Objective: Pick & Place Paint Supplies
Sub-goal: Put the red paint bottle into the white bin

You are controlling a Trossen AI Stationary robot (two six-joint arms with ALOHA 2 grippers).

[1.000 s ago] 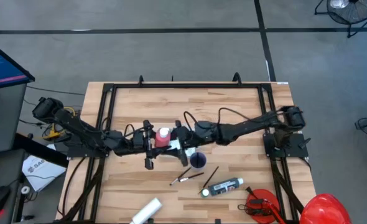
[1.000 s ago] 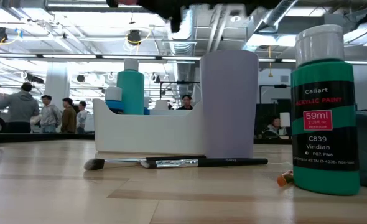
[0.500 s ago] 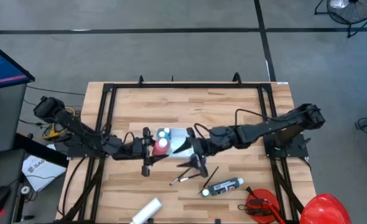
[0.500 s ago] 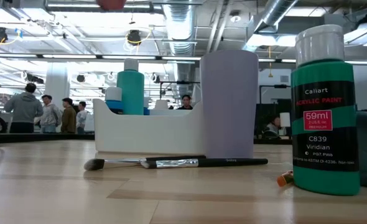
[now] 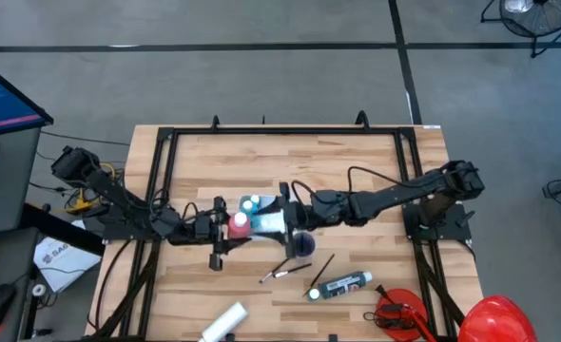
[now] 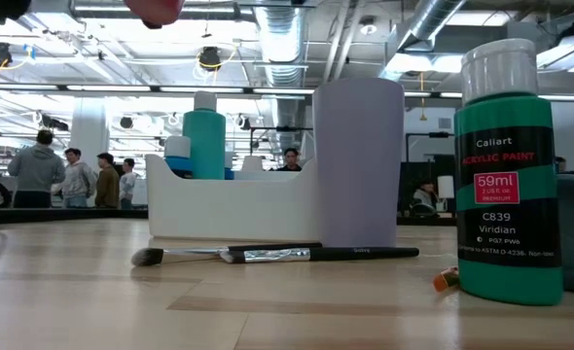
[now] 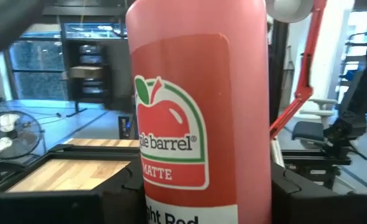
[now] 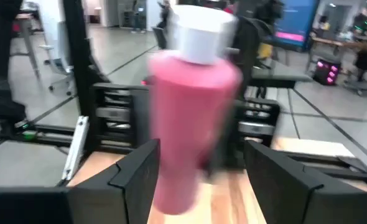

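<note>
1. Light wooden bench (image 5: 357, 166) with a black metal frame — carries all items below.
2. White plastic caddy (image 6: 233, 206), mid-bench; a teal bottle with a white cap (image 6: 205, 141) stands upright inside it, and a tall pale lilac cup (image 6: 358, 160) stands at one end.
3. Left pincer (image 5: 222, 226), raised above the bench just beside the caddy — clamped on a red paint bottle with a white cap (image 5: 238, 224); the left wrist view shows the apple label (image 7: 171, 140) filling the frame between the dark fingers (image 7: 50, 205).
4. Right pincer (image 5: 282, 207), over the caddy, facing the red bottle; its fingers (image 8: 137, 177) stand spread on either side of the bottle and apart from it, holding nothing.
5. Green "Viridian" acrylic paint bottle with a white cap (image 6: 509, 165), upright, nearest the low camera.
6. Black paint tube with a white cap (image 5: 340, 285), lying flat near the bench's front edge.
7. White tube (image 5: 223, 323), lying at the front edge.
8. Thin dark-handled brushes (image 5: 285, 270), lying flat between caddy and black tube.
</note>
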